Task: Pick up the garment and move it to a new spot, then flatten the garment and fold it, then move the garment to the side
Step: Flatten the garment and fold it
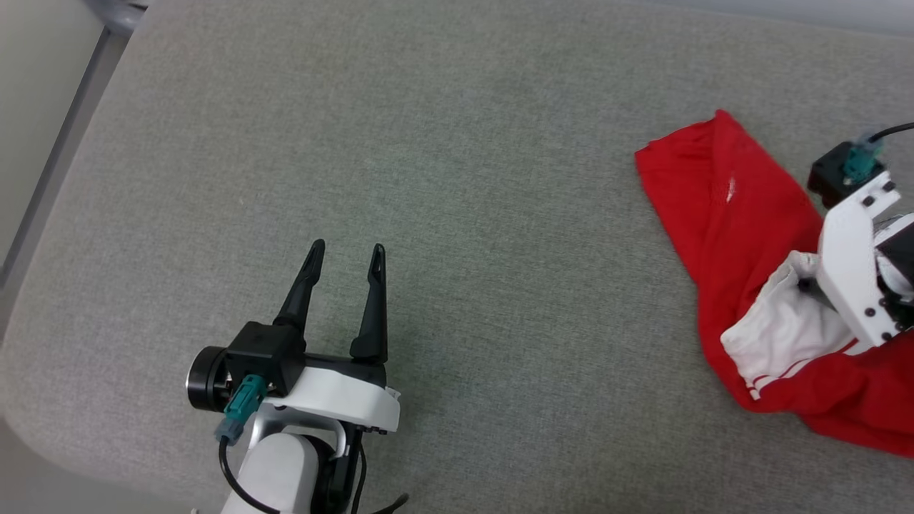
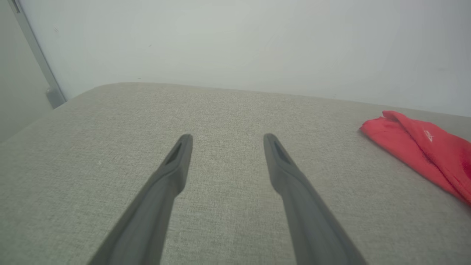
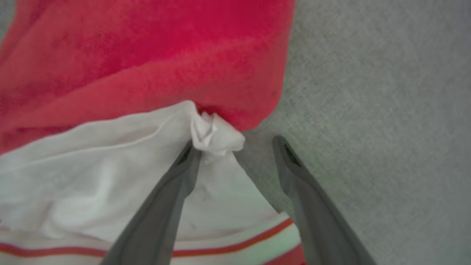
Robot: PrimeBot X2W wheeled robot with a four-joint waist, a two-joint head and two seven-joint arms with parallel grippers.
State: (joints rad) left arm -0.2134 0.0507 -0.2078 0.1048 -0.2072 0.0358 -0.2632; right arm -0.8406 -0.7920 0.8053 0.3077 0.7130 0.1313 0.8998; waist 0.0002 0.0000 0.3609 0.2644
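The shirt [image 1: 735, 214] lies crumpled on the table [image 1: 464, 178], far right in the head view. The right gripper [image 3: 235, 145] is at its white sleeve [image 3: 92, 176], jaws apart, a bunched fold touching one finger, nothing clamped. The left gripper [image 1: 346, 257], jaws apart and empty, is well apart from it.

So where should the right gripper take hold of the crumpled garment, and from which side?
Grip the bunched white sleeve peak of the garment, coming down from above. It stands proud of the flatter red cloth, a ridge to pinch. The right gripper hangs open there, one finger against the peak, the other over bare cushion; probably shift so both straddle it.
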